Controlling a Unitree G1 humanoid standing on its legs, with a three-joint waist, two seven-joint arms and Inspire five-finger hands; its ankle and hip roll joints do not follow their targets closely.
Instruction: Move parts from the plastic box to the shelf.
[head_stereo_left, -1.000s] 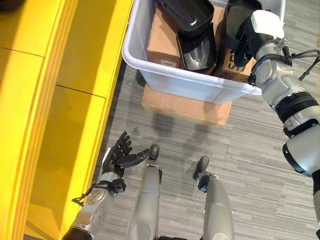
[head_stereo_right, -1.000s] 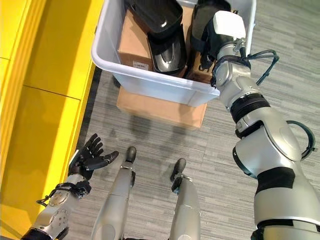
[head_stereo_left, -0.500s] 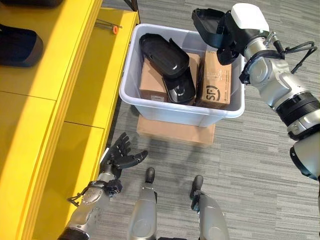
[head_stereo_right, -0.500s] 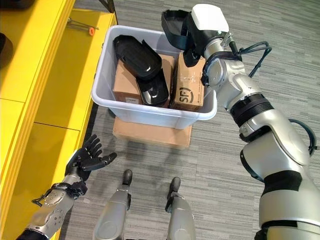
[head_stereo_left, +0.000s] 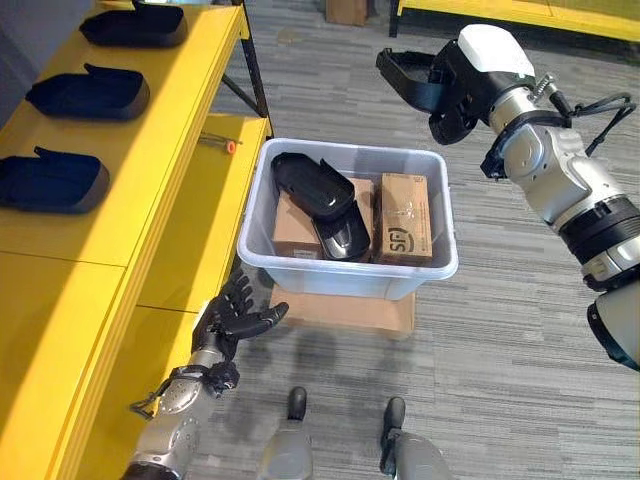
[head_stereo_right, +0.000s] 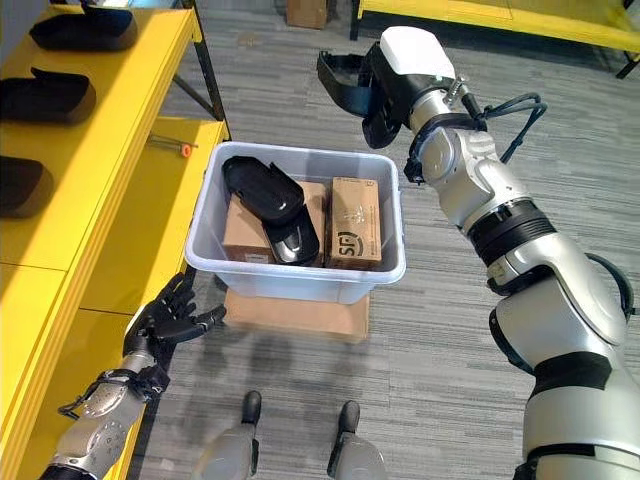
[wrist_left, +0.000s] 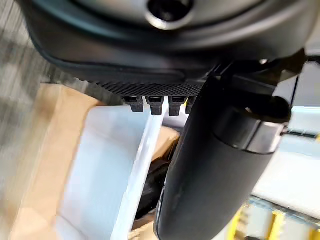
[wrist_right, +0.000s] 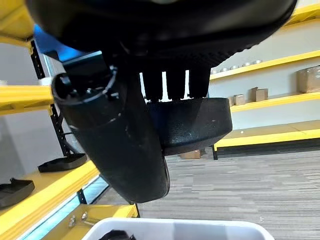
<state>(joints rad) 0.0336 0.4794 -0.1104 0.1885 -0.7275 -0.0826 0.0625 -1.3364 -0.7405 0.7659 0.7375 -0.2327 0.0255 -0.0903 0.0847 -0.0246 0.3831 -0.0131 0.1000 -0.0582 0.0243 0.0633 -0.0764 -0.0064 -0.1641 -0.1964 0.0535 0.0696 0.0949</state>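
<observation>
The right hand (head_stereo_left: 462, 82) is raised above the far side of the grey plastic box (head_stereo_left: 345, 276), its fingers and thumb curled round a black moulded part (head_stereo_left: 405, 75); in the right wrist view the part (wrist_right: 192, 125) sits clamped between the thumb and the row of fingers. The held part hangs clear of the box, not touching anything else.

The box stands on a flat cardboard sheet (head_stereo_left: 345, 312) on the grey carpet floor (head_stereo_left: 520, 340), just beside the yellow shelf (head_stereo_left: 120, 190). Inside it, two more black parts (head_stereo_left: 325, 200) lie stacked across a brown carton (head_stereo_left: 292, 228), and a second carton (head_stereo_left: 403, 218) stands upright beside them against the right wall.

Three black parts already rest on the shelf's top level: one nearest (head_stereo_left: 50, 180), one in the middle (head_stereo_left: 88, 93) and one farthest (head_stereo_left: 135, 25), set in a row and apart from each other. A small orange-tipped tool (head_stereo_left: 218, 143) lies on the lower shelf level near the box's far left corner.

The left hand (head_stereo_left: 232, 318) hovers low beside the shelf edge, near the box's near left corner, its fingers spread and holding nothing.
</observation>
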